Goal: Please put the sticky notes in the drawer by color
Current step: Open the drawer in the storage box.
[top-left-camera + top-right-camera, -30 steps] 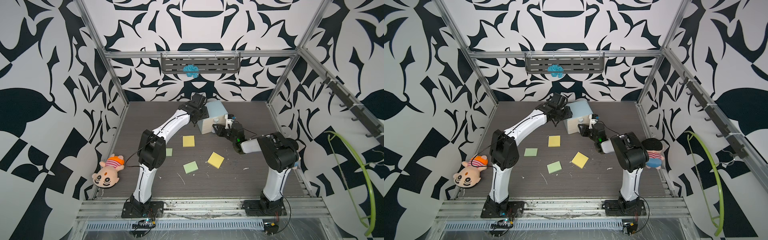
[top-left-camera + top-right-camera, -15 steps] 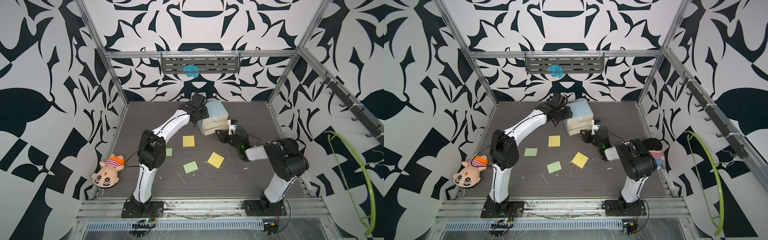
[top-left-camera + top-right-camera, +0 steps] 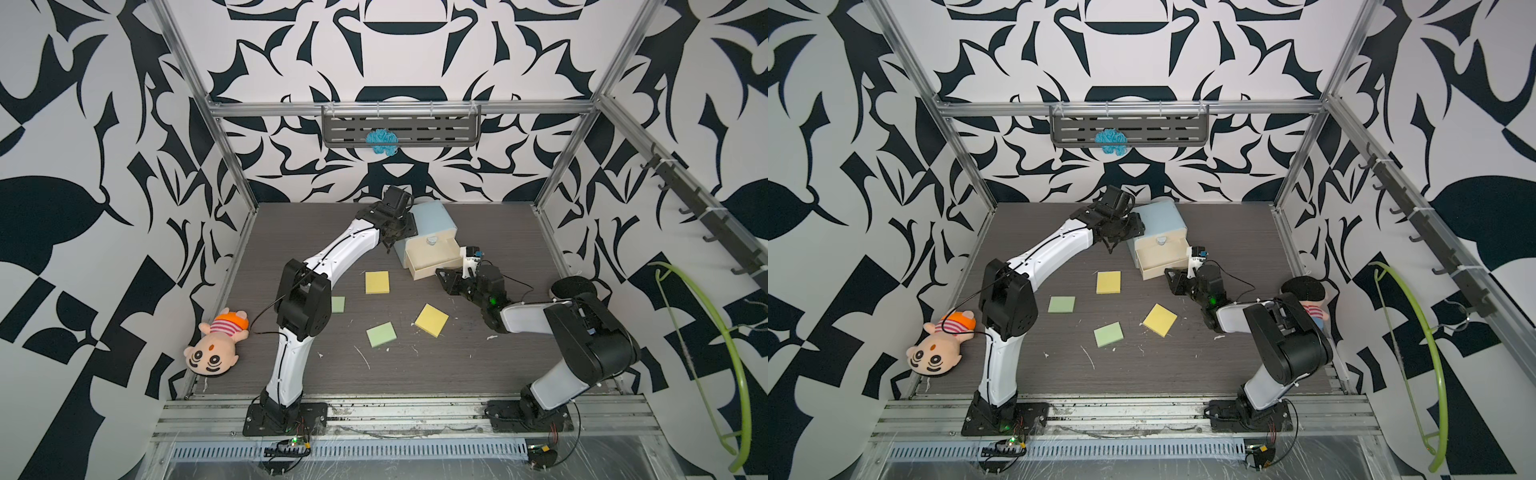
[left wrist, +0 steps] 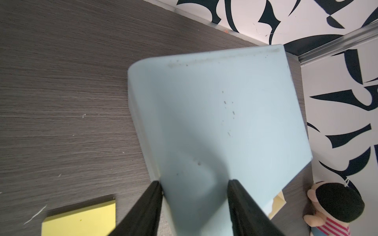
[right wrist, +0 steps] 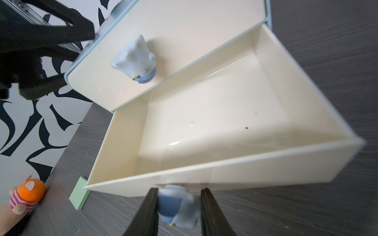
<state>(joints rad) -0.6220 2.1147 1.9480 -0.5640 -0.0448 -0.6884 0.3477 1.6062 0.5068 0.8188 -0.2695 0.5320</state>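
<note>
At the middle of the worktop's (image 3: 478, 374) rear edge stands the drawer chest (image 3: 434, 218), its lower drawer (image 3: 434, 272) pulled out. The right gripper (image 5: 180, 196) is clamped on that drawer's knob (image 5: 176, 212), one finger on each side. The left gripper (image 4: 194, 183) sits at the chest's corner facing the left edge, fingers partly apart with the blue shell between them; whether it squeezes I cannot tell. Four sticky notes lie flat mid-worktop, apart from one another. A yellow note (image 3: 377, 282) lies near the chest's front. A second yellow note (image 3: 432, 320) and a green note (image 3: 381, 334) lie nearer the front edge. A second green note (image 3: 338, 304) lies toward the left edge, partly behind the left arm (image 3: 307, 299).
</note>
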